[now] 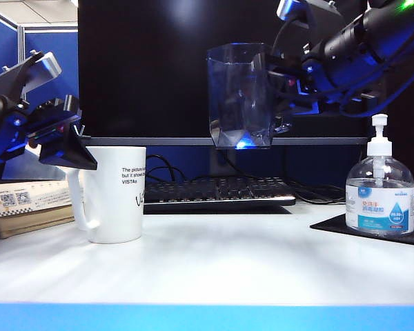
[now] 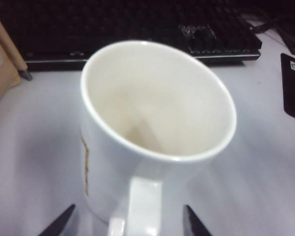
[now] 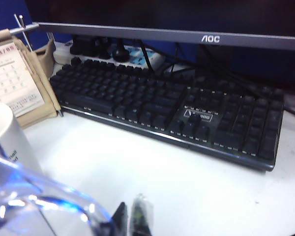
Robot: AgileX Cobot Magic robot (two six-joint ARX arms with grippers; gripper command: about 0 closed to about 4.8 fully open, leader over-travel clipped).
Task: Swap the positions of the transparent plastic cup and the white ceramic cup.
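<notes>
Transparent plastic cup hangs in the air before the monitor — the right hand is clenched on its handle. White ceramic cup stands on the tabletop — the left hand spread wide astride its handle.

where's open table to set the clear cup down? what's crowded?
Free: the bare white strip in front of the keyboard, between the white ceramic cup and the pump bottle on its black mat.

Crowded: the left, where the open left gripper straddles the mug's handle beside the calendar.

The right gripper, shut, holds the transparent plastic cup aloft.
</notes>
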